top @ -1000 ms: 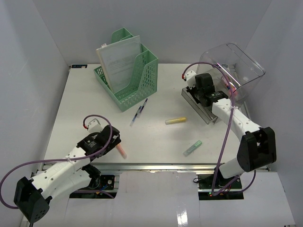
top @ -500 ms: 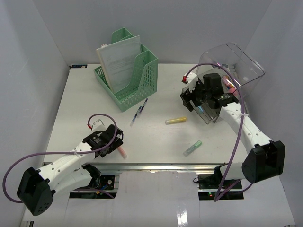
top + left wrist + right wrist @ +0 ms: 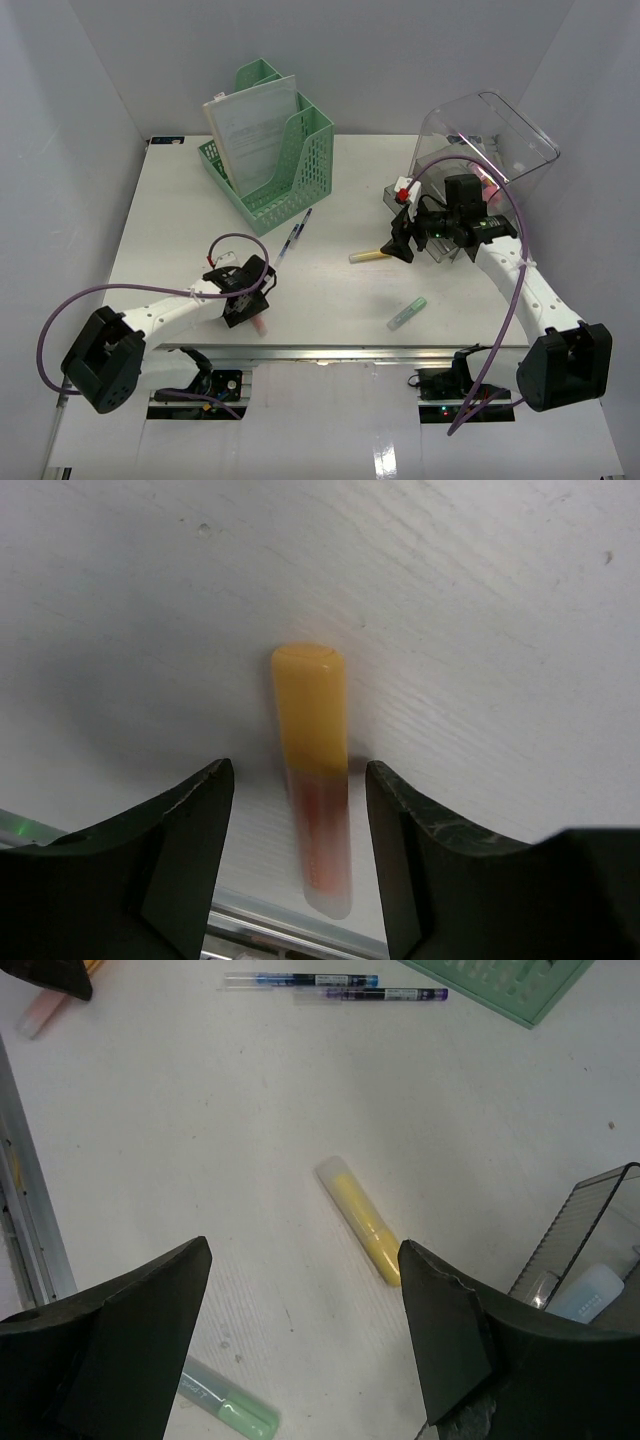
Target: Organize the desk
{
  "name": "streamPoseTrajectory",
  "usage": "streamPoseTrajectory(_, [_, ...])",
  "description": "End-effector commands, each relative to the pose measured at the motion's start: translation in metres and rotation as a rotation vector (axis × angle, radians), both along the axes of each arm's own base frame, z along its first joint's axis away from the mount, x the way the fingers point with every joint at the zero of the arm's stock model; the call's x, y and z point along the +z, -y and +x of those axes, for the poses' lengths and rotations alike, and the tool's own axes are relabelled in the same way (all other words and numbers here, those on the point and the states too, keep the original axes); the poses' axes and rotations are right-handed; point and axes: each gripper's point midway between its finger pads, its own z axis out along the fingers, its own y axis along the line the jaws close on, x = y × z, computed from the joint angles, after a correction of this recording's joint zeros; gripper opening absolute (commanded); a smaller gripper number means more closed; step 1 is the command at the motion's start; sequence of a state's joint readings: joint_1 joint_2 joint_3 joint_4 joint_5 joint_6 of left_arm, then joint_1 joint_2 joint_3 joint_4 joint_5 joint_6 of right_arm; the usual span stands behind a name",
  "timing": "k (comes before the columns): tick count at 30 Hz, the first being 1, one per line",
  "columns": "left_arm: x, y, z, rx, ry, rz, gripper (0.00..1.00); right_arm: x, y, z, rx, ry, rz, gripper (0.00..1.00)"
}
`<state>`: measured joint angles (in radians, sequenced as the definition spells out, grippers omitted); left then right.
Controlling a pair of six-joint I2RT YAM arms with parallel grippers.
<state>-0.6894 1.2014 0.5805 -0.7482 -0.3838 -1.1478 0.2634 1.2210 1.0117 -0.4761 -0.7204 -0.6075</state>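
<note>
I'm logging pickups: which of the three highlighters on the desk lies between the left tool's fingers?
The pink highlighter with the orange cap; the yellow highlighter and the green highlighter lie in the open, further right.

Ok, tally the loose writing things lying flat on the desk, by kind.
Highlighters: 3 (orange-pink highlighter, yellow highlighter, green highlighter)
Pens: 2 (blue pen, purple pen)
Total: 5
</note>
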Motion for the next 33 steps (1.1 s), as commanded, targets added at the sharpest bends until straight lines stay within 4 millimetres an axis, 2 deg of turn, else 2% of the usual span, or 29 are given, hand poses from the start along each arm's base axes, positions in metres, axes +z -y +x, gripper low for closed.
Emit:
streamPoseTrajectory(1, [0.004,0.024,0.017,-0.013,0.031,-0.081,0.60,0.010,-0.004,-0.010,0.052,0.030,0.043,0.82])
streamPoseTrajectory(7, [-0.004,0.026,0.007,-0.014,0.002,-0.116,0.34,0.015,-0.003,-0.016,0.063,0.044,0.059,0.82])
streamPoseTrajectory(11, [-0.002,0.029,0.002,-0.036,-0.004,-0.145,0.29,0.016,-0.003,-0.017,0.066,0.047,0.064,0.82])
streamPoseTrajectory(15, [0.012,0.049,0.006,-0.137,0.025,-0.228,0.25,0.016,-0.001,-0.017,0.062,0.048,0.064,0.82])
streamPoseTrajectory(20, [0.050,0.095,0.032,-0.308,0.155,-0.396,0.19,0.017,0.003,-0.016,0.047,0.057,0.068,0.82])
streamPoseTrajectory(25, [0.100,0.166,0.051,-0.535,0.306,-0.690,0.13,0.016,0.011,-0.012,0.021,0.064,0.067,0.82])
streamPoseTrajectory(27, [0.120,0.193,0.067,-0.591,0.371,-0.781,0.11,0.015,0.014,-0.009,0.008,0.060,0.066,0.82])
streamPoseTrajectory(30, [0.126,0.232,0.096,-0.640,0.398,-0.866,0.09,0.016,0.022,-0.004,-0.024,0.064,0.066,0.82])
streamPoseTrajectory(33, [0.144,0.274,0.124,-0.692,0.417,-0.981,0.07,0.018,0.032,0.000,-0.056,0.088,0.056,0.81])
